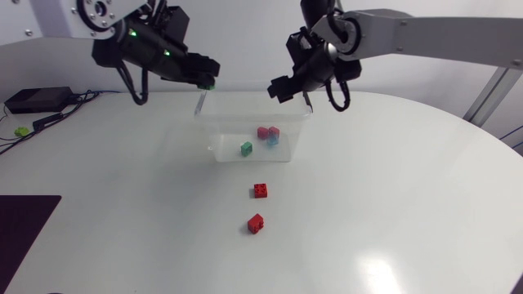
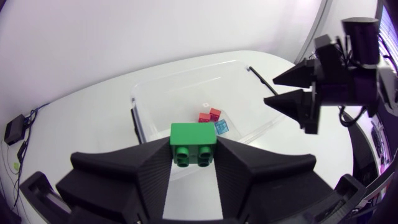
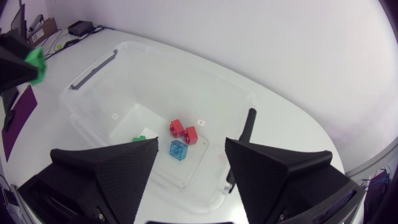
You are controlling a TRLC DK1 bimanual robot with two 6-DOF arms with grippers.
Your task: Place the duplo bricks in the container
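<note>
**A:** Where is the brick now?

**B:** The left claw (image 1: 205,81) is clamped on the held green brick (image 2: 193,138), a finger against each side. It hangs above the far left corner of the clear container (image 1: 233,129).

**A:** Is it safe to let go there?

**B:** Probably not. The arm would do better to carry the brick further in over the bare floor, lower it, then part the fingers. Dropped near the rim, it could glance off the wall and land outside.

**A:** Is anything in the way?

**B:** The right claw (image 3: 191,149) hangs wide and empty over the opposite corner, apart from the left one, so the middle looks free. Inside lie a loose green brick (image 1: 246,148), a red pair (image 1: 264,131) and a blue brick (image 1: 273,140) just beside them.

**A:** And outside?

**B:** Two red bricks (image 1: 260,190) wait on the surface (image 1: 392,204) in front of the container. A black box (image 1: 33,100) and a dark mat (image 1: 24,229) sit well apart at the left.
</note>
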